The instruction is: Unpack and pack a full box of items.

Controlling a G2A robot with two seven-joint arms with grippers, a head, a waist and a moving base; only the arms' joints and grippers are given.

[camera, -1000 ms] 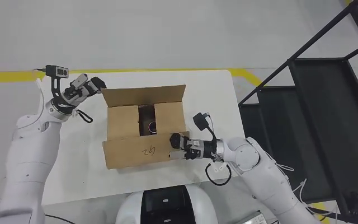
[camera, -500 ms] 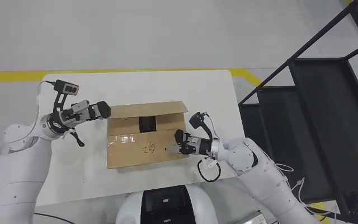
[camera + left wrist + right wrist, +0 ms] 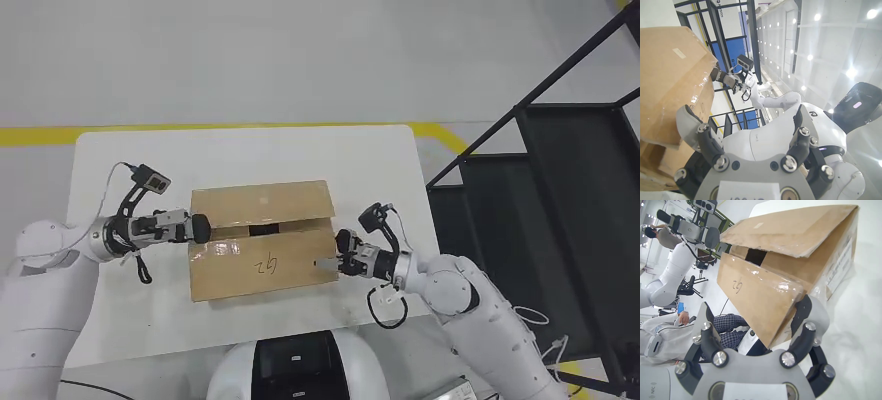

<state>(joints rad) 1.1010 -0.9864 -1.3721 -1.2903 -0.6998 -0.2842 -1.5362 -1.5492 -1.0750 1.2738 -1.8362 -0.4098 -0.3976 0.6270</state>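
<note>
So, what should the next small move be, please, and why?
Probably the right gripper should press the near flap of the cardboard box down flat: a dark gap shows between it and the far flap, and the open gripper sits at the near flap's corner.

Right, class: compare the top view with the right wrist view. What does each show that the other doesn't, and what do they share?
Top view: the whole white table, the yellow floor line and the black stair frame.
Right wrist view: the printed label on the cardboard box side wall, and the right gripper, open, around the end of the near flap.
Shared: the box, the dark gap between its flaps, the handwritten mark, and the left gripper at the box's other end.
</note>
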